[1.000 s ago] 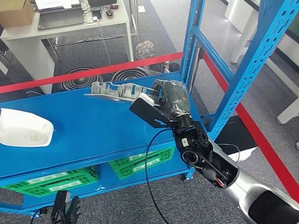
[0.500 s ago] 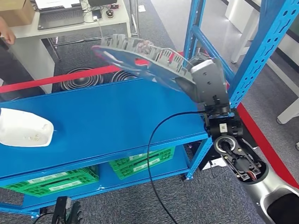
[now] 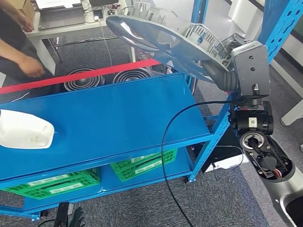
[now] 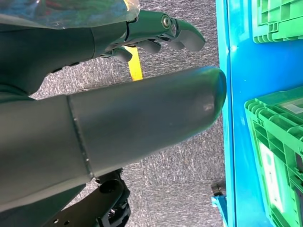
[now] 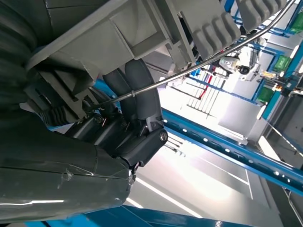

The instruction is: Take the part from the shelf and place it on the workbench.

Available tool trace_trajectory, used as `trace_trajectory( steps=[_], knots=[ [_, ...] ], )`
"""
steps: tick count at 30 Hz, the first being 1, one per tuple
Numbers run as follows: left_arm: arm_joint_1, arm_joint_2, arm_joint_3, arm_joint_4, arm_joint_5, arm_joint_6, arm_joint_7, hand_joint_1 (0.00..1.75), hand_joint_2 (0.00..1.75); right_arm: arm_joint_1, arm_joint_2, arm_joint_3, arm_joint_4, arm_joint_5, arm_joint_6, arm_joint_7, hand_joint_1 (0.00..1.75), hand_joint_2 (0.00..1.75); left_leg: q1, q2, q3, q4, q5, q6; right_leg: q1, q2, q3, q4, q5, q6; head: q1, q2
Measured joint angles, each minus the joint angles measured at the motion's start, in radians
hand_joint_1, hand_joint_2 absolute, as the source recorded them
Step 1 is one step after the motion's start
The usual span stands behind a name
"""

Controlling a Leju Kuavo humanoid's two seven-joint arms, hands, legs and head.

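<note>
The grey part (image 3: 168,35) is gripped by the right hand (image 3: 223,78) at upper right of the head view, raised above the blue shelf (image 3: 107,118). The left hand (image 4: 143,94) is seen holding nothing, fingers loosely apart.

part (image 3: 168,35): grey moulded plastic, ribbed on its upper face, smooth and slightly glossy beneath
right hand (image 3: 223,78): matt dark plastic with a ribbed rubbery cover, gripping the part's edge
left hand (image 4: 136,113): smooth grey thumb with soft sheen
shelf (image 3: 107,123): glossy blue painted metal
white piece (image 3: 25,130): smooth plastic, at the shelf's left edge
crates (image 3: 143,164): green plastic
</note>
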Motion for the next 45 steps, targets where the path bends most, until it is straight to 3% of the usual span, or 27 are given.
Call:
trace_trajectory(
  steps=[2,6,14,45],
  knots=[
    [0.0,0.0,0.0,0.0,0.0,0.0,0.0,0.0,0.0,0.0,-0.007,-0.004,-0.008,-0.001,0.0,0.001,1.75,1.75,0.0,0.0,0.0,0.0,0.0,0.0,0.0,0.0,0.0,0.0,0.0,0.0,0.0,0.0],
    [0.0,0.0,0.0,0.0,0.002,0.0,0.0,0.0,1.75,0.001,-0.017,-0.006,-0.019,-0.001,0.0,0.004,1.75,1.75,0.0,0.0,0.0,0.0,0.0,0.0,0.0,0.0,0.0,0.0,0.0,0.0,0.0,0.0],
    [0.001,-0.002,0.0,0.0,-0.001,0.053,-0.012,0.0,1.75,0.001,-0.031,-0.004,-0.021,-0.011,0.0,0.014,1.75,1.75,0.0,0.0,0.0,0.0,0.0,0.0,0.0,0.0,0.0,0.0,0.0,0.0,0.0,0.0],
    [0.023,-0.007,0.002,0.0,0.025,0.059,-0.024,0.0,1.75,0.004,-0.031,0.014,-0.017,-0.033,-0.005,-0.017,1.75,1.75,0.0,-0.001,-0.001,-0.001,0.0,0.0,0.0,-0.001,0.0,0.0,0.0,0.0,0.0,0.0]
  ],
)
